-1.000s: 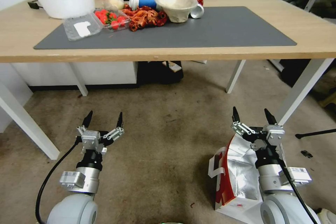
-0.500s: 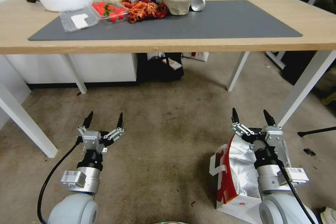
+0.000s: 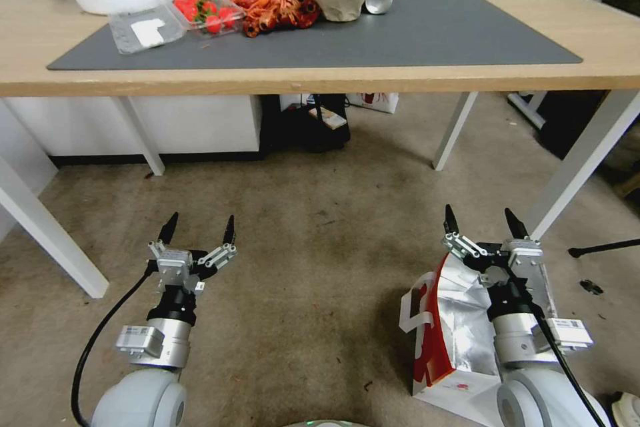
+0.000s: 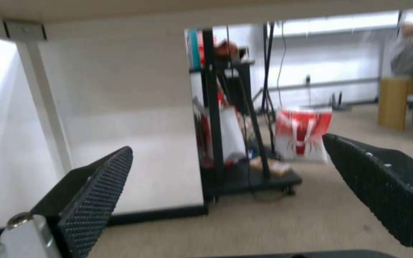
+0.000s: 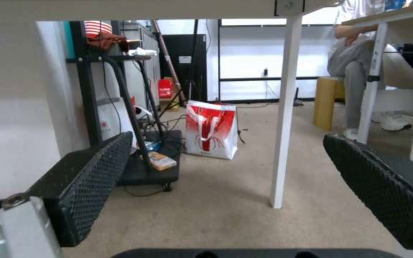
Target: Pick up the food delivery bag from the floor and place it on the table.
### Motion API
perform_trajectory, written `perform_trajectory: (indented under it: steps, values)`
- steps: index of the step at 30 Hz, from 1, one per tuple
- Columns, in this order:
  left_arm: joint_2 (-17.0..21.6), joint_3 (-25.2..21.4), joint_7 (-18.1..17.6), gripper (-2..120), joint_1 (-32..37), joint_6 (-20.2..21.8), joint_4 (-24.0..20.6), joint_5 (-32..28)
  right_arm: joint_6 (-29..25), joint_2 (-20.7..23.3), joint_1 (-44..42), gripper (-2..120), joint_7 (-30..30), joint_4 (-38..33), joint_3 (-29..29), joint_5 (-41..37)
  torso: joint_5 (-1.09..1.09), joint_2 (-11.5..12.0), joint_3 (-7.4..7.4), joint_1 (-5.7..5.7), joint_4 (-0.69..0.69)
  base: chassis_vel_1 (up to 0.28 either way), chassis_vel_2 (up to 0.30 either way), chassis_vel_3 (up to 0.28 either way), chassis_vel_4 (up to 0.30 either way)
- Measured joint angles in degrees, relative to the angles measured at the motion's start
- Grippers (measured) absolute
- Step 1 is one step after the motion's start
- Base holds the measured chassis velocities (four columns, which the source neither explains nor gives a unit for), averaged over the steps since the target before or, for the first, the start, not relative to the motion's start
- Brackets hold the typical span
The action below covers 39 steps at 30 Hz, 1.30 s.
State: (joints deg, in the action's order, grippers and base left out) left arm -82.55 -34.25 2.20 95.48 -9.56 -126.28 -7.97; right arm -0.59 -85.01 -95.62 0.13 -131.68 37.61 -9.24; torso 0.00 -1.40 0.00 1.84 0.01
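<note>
Head view: table [image 3: 620,47] cluttered; bag on floor [image 3: 320,267]

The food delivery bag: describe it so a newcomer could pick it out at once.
Start at the table; on the floor in front of it, the open right gripper hangs above the food delivery bag. It stands open, a white bag with a red side panel, silver foil lining and white strap handles.

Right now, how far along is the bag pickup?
Nothing is done yet: the food delivery bag stands on the floor under the right arm. In hand: the right gripper is open above the bag's far edge, holding nothing; the left gripper is open over bare floor. Left: grasping, lifting and placing the bag on the table.
</note>
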Motion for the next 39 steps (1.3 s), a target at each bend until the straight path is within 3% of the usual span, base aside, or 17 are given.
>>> perform_trajectory:
  steps: [5, 17, 29, 39]
  values:
    - [1.02, -0.13, -0.28, 100, -0.27, -2.82, 0.71, -0.21, -0.31, 0.93, -0.58, 100, -1.37, 0.64, 3.72, 0.78, 0.00, -0.12, 0.00, 0.02, 0.00, 0.000, 0.000, 0.000, 0.000]
    - [1.88, 0.35, -0.18, 100, -1.39, -2.13, 1.89, -0.33, -2.34, 3.28, -0.19, 100, -6.70, 8.52, 17.36, 1.60, 0.01, -0.29, 0.00, 0.07, -0.01, 0.000, 0.000, 0.000, 0.000]
    - [1.82, 0.77, 0.43, 97, -2.20, -2.64, 5.43, -0.60, -5.66, 4.69, 1.00, 100, -12.99, 15.32, 22.49, 4.07, 0.01, -0.37, 0.00, 0.08, -0.01, 0.000, 0.000, 0.000, 0.000]
    - [1.68, 0.53, 0.74, 97, -1.38, -3.06, 5.59, -0.42, -5.93, 6.13, 3.36, 100, -15.15, 20.65, 24.16, 4.75, 0.00, -0.42, 0.00, 0.09, 0.00, 0.000, 0.000, 0.000, 0.000]
